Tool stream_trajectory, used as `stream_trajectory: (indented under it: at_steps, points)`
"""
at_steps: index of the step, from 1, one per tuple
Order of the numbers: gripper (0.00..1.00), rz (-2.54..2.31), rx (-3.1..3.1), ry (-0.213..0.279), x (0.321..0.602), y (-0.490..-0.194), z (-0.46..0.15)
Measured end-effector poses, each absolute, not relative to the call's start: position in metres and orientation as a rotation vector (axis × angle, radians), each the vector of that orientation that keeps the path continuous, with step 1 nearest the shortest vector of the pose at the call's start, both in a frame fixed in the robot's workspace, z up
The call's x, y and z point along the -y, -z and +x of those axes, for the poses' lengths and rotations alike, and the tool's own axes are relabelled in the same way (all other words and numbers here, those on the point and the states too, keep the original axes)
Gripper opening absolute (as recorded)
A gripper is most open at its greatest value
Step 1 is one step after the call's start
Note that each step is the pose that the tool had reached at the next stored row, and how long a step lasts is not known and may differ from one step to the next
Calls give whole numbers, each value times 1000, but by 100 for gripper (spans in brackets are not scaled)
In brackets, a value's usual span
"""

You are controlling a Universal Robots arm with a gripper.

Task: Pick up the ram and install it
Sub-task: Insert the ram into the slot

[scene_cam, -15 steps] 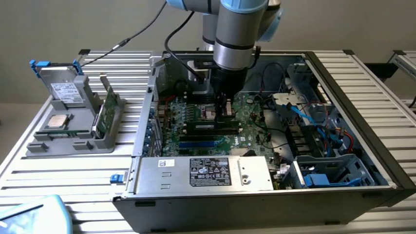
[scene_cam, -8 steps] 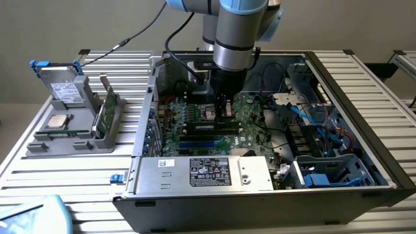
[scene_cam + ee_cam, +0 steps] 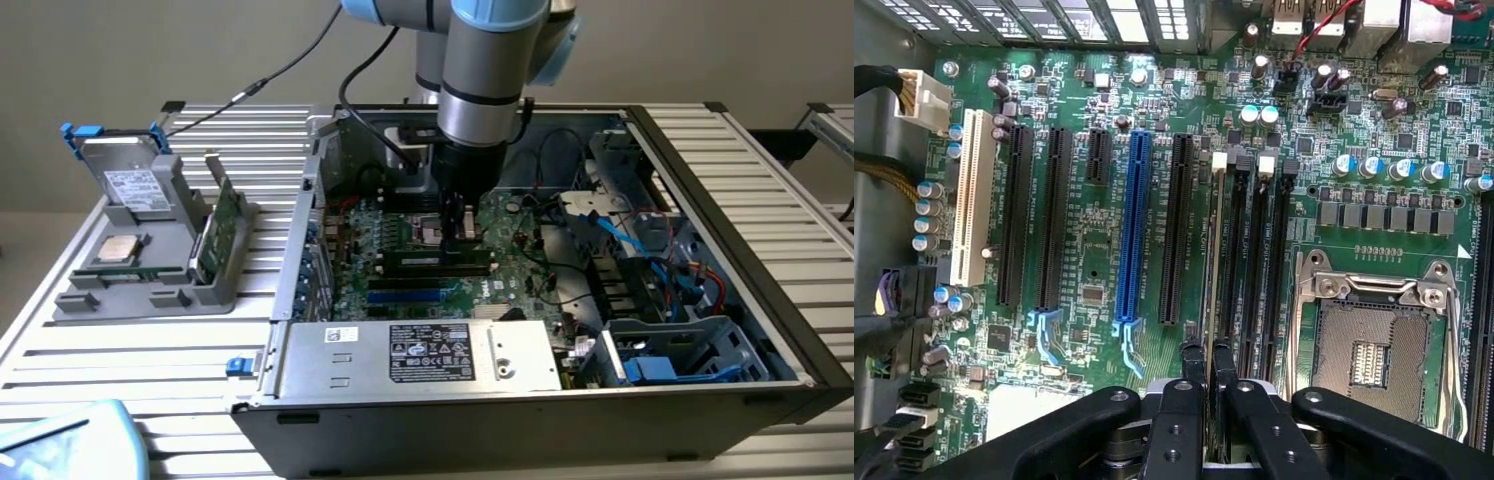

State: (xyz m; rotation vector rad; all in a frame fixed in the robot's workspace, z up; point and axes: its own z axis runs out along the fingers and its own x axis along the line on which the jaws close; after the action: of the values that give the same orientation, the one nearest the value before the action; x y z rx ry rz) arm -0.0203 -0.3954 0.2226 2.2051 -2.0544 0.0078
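Observation:
My gripper (image 3: 1208,372) (image 3: 462,228) reaches down into the open computer case (image 3: 747,200), low over the green motherboard (image 3: 1094,260). It is shut on the ram (image 3: 1210,280), which I see edge-on as a thin strip running away from the fingertips. The ram stands upright along the row of black memory slots (image 3: 1254,270), in line with the slot closest to the expansion slots. Whether it is pressed home in that slot I cannot tell. In the exterior view the fingers hide only part of the ram.
The open processor socket (image 3: 1374,350) lies beside the memory slots, and black and blue expansion slots (image 3: 1134,230) lie on the other side. A power supply (image 3: 427,355) and loose cables (image 3: 641,250) crowd the case. A grey fixture (image 3: 134,285) at the exterior view's left holds a broad green card (image 3: 220,225) and a silver processor (image 3: 123,247).

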Motion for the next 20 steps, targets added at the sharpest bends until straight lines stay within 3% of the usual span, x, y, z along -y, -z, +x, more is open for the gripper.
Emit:
stream_trajectory:
  at_steps: [20]
  points:
    - [14,2193,2066,-7,393,-221,-20]
